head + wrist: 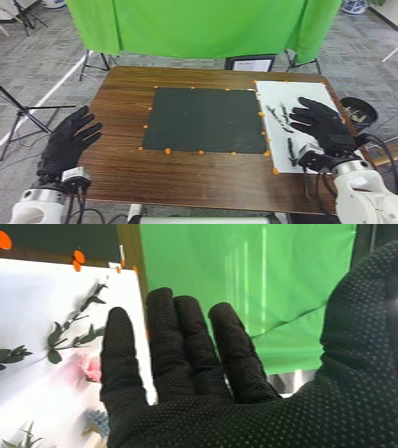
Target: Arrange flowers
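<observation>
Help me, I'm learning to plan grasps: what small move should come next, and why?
Perhaps ease the right robot hand down toward the pink flower: the hand is open and holds nothing, and the flower lies near it on the white sheet.

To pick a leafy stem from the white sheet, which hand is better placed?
Probably the right hand: open above the white sheet, near the leafy stems. The left hand is by the left edge of the table.

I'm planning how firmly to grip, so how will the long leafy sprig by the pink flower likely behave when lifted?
The leafy sprig looks light, given its thin stem, and may flex a little. Its leaves stick out sideways, so they could snag on neighbors. Those same leaves should probably keep it from rolling on the white sheet.
</observation>
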You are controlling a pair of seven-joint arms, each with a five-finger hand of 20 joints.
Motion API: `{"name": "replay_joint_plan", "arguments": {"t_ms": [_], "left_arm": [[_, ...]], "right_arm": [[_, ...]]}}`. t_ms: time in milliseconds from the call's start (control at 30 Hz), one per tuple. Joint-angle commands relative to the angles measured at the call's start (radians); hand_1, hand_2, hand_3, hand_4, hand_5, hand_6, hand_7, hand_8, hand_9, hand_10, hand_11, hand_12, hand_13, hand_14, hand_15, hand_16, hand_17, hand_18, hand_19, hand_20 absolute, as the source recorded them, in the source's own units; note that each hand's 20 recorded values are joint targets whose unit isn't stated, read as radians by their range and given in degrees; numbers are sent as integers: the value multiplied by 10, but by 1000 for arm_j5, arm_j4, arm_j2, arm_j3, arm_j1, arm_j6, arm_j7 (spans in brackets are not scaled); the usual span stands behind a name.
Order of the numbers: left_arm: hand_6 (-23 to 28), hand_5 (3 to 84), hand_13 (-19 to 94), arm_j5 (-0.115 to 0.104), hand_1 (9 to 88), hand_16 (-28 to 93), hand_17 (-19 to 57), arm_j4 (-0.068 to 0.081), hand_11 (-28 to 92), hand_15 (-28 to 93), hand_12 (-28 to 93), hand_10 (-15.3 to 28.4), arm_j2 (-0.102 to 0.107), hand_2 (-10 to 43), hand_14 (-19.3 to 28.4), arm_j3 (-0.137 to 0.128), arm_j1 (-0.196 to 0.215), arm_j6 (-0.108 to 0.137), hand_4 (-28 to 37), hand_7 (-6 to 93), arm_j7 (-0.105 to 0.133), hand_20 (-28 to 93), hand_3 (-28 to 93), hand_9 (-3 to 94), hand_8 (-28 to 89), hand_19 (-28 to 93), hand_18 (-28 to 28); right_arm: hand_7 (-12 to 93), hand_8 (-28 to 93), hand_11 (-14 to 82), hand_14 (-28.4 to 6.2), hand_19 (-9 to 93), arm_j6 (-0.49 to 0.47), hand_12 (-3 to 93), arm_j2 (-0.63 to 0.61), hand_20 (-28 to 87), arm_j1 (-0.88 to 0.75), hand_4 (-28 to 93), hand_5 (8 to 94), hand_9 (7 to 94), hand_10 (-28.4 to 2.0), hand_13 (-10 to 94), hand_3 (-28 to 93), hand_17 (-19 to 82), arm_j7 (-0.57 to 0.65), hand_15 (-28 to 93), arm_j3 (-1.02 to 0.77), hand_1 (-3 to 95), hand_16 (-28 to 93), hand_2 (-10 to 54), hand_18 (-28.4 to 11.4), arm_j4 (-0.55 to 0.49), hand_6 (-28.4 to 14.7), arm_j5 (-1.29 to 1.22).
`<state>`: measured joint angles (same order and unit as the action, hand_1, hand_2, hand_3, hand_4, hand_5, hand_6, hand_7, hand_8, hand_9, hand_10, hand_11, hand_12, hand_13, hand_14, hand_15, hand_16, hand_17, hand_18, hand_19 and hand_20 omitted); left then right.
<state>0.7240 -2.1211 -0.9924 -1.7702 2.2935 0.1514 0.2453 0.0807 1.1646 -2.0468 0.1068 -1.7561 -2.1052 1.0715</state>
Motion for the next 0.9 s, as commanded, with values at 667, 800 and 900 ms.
{"name": "replay_joint_plan", "arguments": {"t_ms": [667,800,900], "left_arm": [[46,259,205,-4,261,0,-78,-17,220,324,186,116,-12,-66,163,-14,30,29,-283,255,11,74,673,228,-130,447,238],[46,260,205,-4,262,0,-78,-18,219,323,186,115,-11,-66,163,-18,30,32,-283,255,12,74,673,229,-131,445,236],[46,260,205,-4,262,0,-78,-15,219,321,187,115,-13,-66,163,-12,27,30,-283,254,14,74,673,229,-130,444,236]], "right_arm": [[306,-168,208,-96,517,1,227,12,257,-19,-283,319,394,-124,345,805,98,8,327,-7,187,204,-95,-202,-15,-39,8],[308,-170,206,-96,516,-29,228,-2,257,-10,-283,313,391,-125,345,809,98,5,327,-13,183,204,-95,-202,-8,-39,5],[308,-170,204,-97,517,-37,230,-18,257,-3,-283,309,388,-127,342,813,96,17,326,-17,177,204,-95,-203,-10,-38,46]]}}
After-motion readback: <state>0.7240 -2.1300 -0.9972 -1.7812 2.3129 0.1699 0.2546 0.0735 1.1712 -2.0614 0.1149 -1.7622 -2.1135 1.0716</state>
